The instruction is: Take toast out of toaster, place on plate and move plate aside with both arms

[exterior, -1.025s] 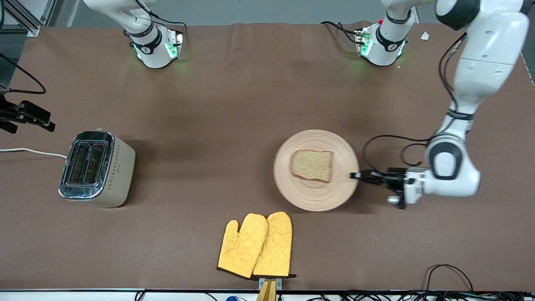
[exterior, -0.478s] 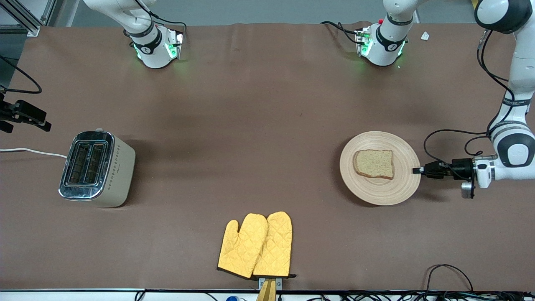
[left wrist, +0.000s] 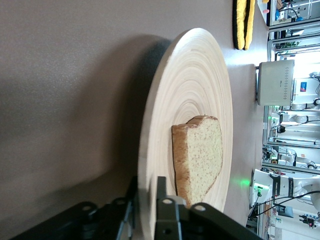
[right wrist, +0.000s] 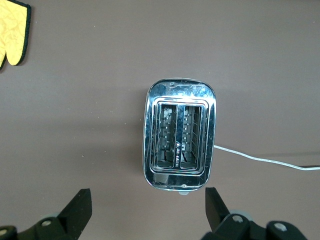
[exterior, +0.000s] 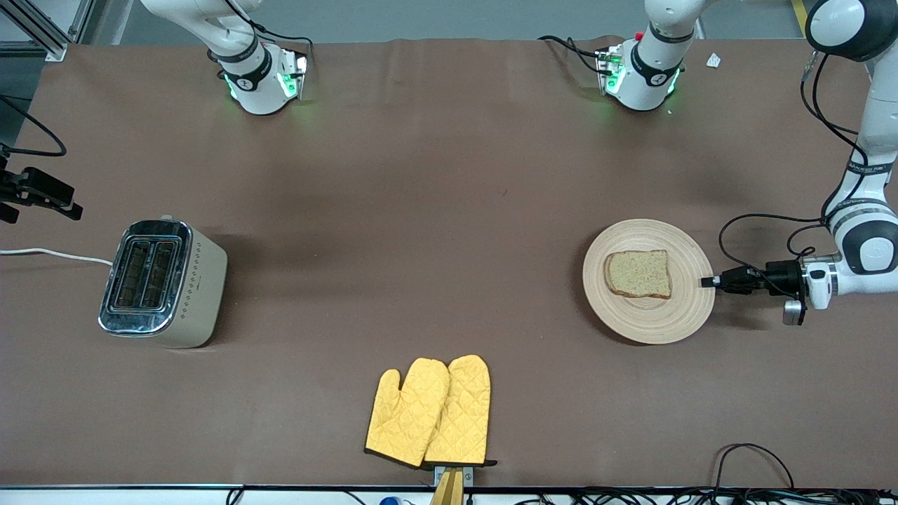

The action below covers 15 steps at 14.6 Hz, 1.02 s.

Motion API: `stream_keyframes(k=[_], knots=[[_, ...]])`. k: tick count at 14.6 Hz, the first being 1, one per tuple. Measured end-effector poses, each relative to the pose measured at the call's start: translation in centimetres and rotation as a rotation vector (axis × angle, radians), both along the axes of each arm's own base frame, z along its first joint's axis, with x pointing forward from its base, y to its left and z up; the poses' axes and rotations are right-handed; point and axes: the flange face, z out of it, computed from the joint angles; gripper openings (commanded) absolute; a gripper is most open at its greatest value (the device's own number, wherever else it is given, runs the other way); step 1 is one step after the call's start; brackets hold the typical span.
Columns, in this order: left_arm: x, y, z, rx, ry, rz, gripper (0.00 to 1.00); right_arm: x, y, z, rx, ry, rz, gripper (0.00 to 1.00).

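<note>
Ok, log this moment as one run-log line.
toast: on plate | plate: toward left arm's end | left gripper: at plate rim | right gripper: open, above toaster | toaster: slots empty

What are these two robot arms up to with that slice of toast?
The toast lies on the wooden plate toward the left arm's end of the table. The left gripper sits at the plate's rim, fingers on either side of the edge. The right gripper hangs open above the toaster, whose slots look empty. Yellow oven mitts lie untouched nearer the front camera.
</note>
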Motion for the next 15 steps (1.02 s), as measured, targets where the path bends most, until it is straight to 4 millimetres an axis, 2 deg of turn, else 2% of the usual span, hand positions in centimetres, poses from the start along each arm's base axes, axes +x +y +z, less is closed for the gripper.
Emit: stream_keyframes(k=[2, 4, 6, 7, 8, 10, 12, 15], knots=[[0.8, 1.4, 1.2, 0.078, -0.021, -0.049, 1.0, 0.0, 0.1, 0.0, 0.0, 0.0, 0.003, 1.0], [2.7, 3.7, 4.6, 0.228, -0.044, -0.108, 1.0, 0.0, 0.2, 0.0, 0.0, 0.0, 0.003, 1.0], [4.9, 4.6, 10.3, 0.396, -0.072, -0.159, 1.0, 0.0, 0.2, 0.0, 0.0, 0.0, 0.004, 1.0], [5.9, 4.0, 13.9, 0.477, -0.084, -0.174, 1.0, 0.0, 0.2, 0.0, 0.0, 0.0, 0.005, 1.0], [6.8, 2.6, 17.9, 0.554, -0.099, -0.182, 1.0, 0.0, 0.2, 0.0, 0.0, 0.0, 0.004, 1.0], [7.6, -2.4, 25.8, 0.668, -0.111, -0.183, 1.0, 0.0, 0.2, 0.0, 0.0, 0.0, 0.004, 1.0], [6.9, -8.7, 32.6, 0.736, -0.069, -0.167, 1.0, 0.0, 0.2, 0.0, 0.0, 0.0, 0.005, 1.0], [4.4, -18.3, 40.6, 0.829, -0.037, -0.135, 1.0, 0.0, 0.2, 0.0, 0.0, 0.0, 0.005, 1.0]])
